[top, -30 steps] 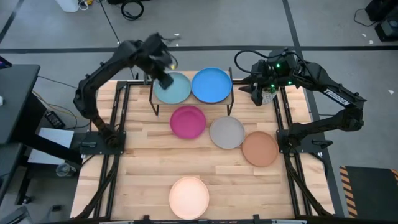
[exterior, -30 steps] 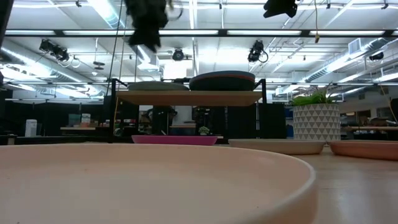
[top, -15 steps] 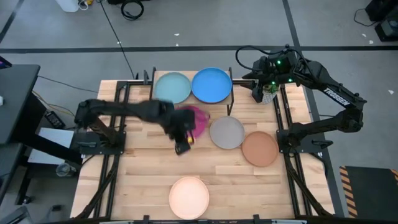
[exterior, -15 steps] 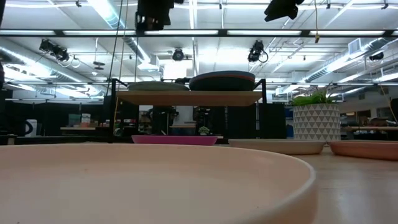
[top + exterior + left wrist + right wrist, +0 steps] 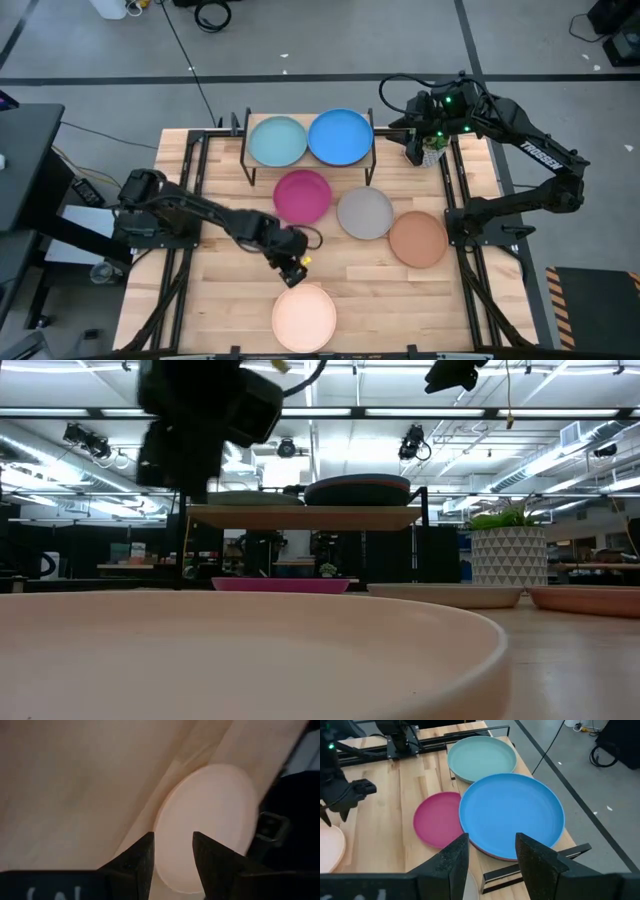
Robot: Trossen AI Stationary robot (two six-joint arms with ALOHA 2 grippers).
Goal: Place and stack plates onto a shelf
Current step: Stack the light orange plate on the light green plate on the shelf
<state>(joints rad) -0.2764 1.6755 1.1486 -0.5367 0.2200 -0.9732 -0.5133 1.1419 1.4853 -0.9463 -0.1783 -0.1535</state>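
Note:
On the shelf (image 5: 372, 158) rest a light blue plate (image 5: 277, 141) and a blue plate (image 5: 341, 137); the rim of another plate shows under the blue one (image 5: 512, 812). A magenta plate (image 5: 302, 195), a grey plate (image 5: 364, 213) and a tan plate (image 5: 417, 239) lie flat on the table. A cream plate (image 5: 304, 316) lies by the near edge. My left gripper (image 5: 291, 272) hovers open just beyond the cream plate's far rim (image 5: 210, 820), fingers slanting down at it. My right gripper (image 5: 412, 152) hangs open off the shelf's right end, above the blue plate's level.
A white potted plant (image 5: 508, 550) stands at the table's far right corner, under my right arm. Black rails (image 5: 185, 230) run along both table sides. Bare wood lies left of the magenta plate and on either side of the cream plate.
My left gripper has left the light blue plate on the shelf and swung toward the table's near edge, passing over the magenta plate and coming down close to the cream plate. The plates have stayed where they were.

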